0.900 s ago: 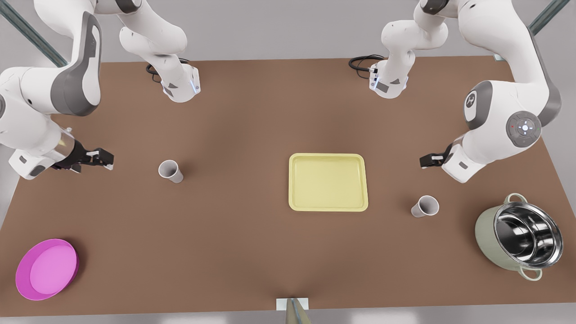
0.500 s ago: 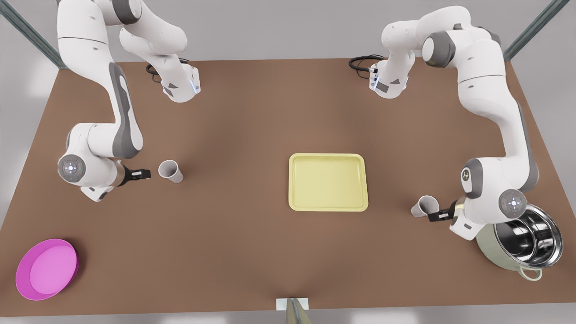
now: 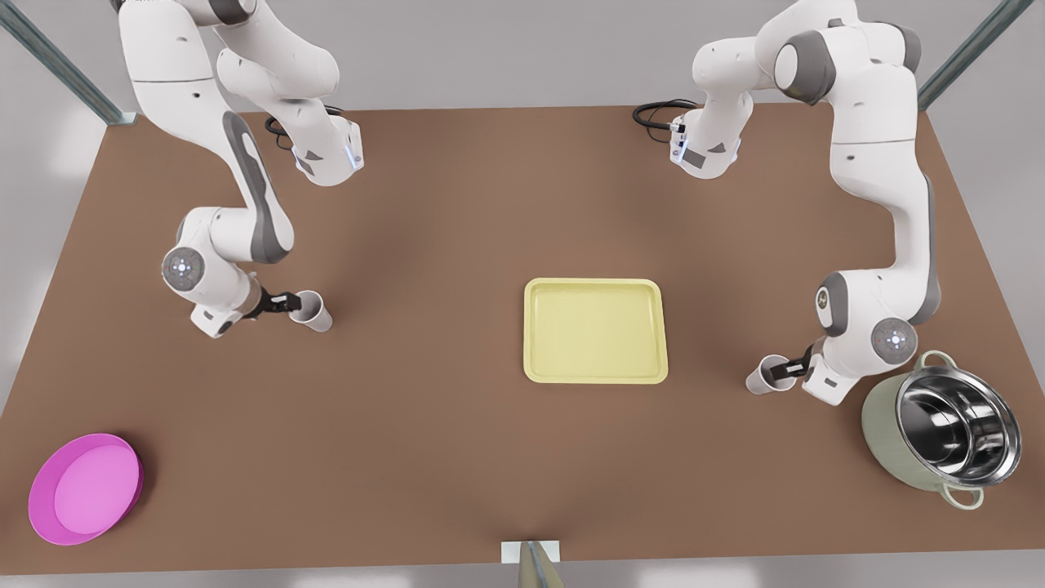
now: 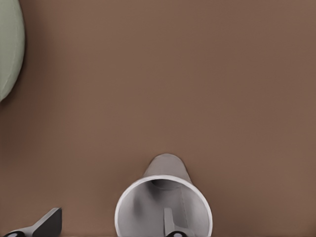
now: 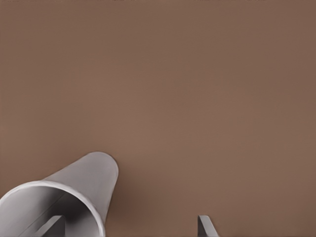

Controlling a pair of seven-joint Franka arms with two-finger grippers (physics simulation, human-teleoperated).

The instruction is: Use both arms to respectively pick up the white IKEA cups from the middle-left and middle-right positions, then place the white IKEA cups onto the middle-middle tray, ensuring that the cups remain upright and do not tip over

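Note:
Two white IKEA cups stand upright on the brown table. One cup (image 3: 314,314) is at the front view's left, and my right gripper (image 3: 286,304) is open at its rim. The right wrist view shows that cup (image 5: 84,177) with one finger inside it and the other outside, gripper (image 5: 129,226) open. The other cup (image 3: 763,377) is at the front view's right, with my left gripper (image 3: 785,370) open at its rim. The left wrist view shows this cup (image 4: 165,173) with one finger inside it, gripper (image 4: 111,227) open. The pale yellow tray (image 3: 595,283) lies between the cups.
A pale green steel-lined pot (image 3: 939,429) stands close behind the left arm's wrist at the front view's right, and its side (image 4: 7,49) shows in the left wrist view. A magenta bowl (image 3: 86,488) sits at the near left corner.
Both arms have swung in toward the cups. Each gripper, earlier short of its cup, now reaches over that cup's rim. The cups and the tray have not moved.

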